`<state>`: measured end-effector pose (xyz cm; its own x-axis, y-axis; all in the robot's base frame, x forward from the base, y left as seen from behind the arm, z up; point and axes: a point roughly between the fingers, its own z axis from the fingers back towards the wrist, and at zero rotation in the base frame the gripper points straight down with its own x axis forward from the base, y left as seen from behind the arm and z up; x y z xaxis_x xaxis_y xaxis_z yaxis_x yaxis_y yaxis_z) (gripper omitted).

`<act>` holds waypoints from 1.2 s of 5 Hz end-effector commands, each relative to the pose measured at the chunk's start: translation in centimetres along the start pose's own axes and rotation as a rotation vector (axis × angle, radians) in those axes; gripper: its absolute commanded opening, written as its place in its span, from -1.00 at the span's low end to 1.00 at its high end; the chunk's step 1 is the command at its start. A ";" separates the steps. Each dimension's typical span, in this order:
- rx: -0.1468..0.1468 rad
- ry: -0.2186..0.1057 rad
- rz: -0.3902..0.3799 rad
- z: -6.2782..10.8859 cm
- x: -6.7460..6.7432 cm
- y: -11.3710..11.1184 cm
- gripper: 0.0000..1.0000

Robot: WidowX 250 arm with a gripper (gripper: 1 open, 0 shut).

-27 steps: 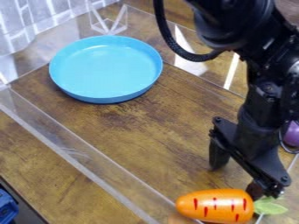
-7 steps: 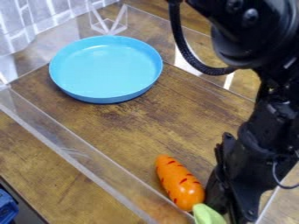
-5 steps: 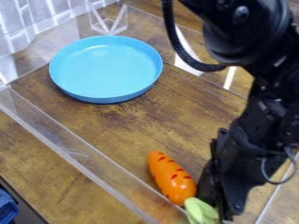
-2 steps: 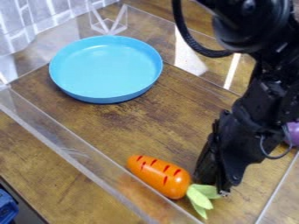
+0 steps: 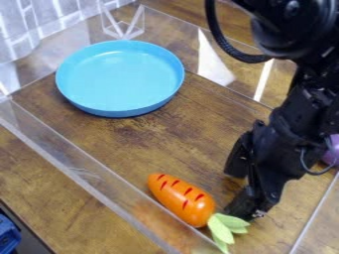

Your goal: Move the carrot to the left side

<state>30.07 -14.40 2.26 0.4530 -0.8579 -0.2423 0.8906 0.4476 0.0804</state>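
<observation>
i'm looking down at a dark, worn wooden tabletop with a clear plastic wall running diagonally across the near left; pale tiled wall shows at the far left corner. on the far left of the wood sits a blue plate, well apart from everything else.

the carrot lies on its side near the front edge, right of centre, just inside the plastic wall. its orange body points left and away, and its light green leaves trail toward the near right.

right of it my black gripper points steeply down, just beside the leafy end. from here its fingers look parted and off the carrot, holding nothing, though the dark shapes blur together. a bit of purple peeks out behind the arm at the right edge.

compared with moments ago, the carrot has slid leftward along the front edge and turned, from lying at the near right corner to its present spot. the gripper, which looked clamped at the leaves, has since let go.
</observation>
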 end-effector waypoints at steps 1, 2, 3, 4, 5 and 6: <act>0.011 -0.025 0.083 1.5 0.0 1.0 1.00; -0.002 -0.011 0.143 1.8 0.1 1.1 1.00; 0.010 -0.004 0.101 1.9 0.2 0.2 1.00; 0.022 0.002 0.060 2.1 0.4 -0.6 1.00; 0.032 0.008 0.018 2.2 0.6 -1.5 1.00; 0.010 0.026 0.101 2.1 0.9 -2.1 1.00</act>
<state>28.27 -15.69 2.27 0.5338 -0.7869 -0.3096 0.8402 0.5349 0.0892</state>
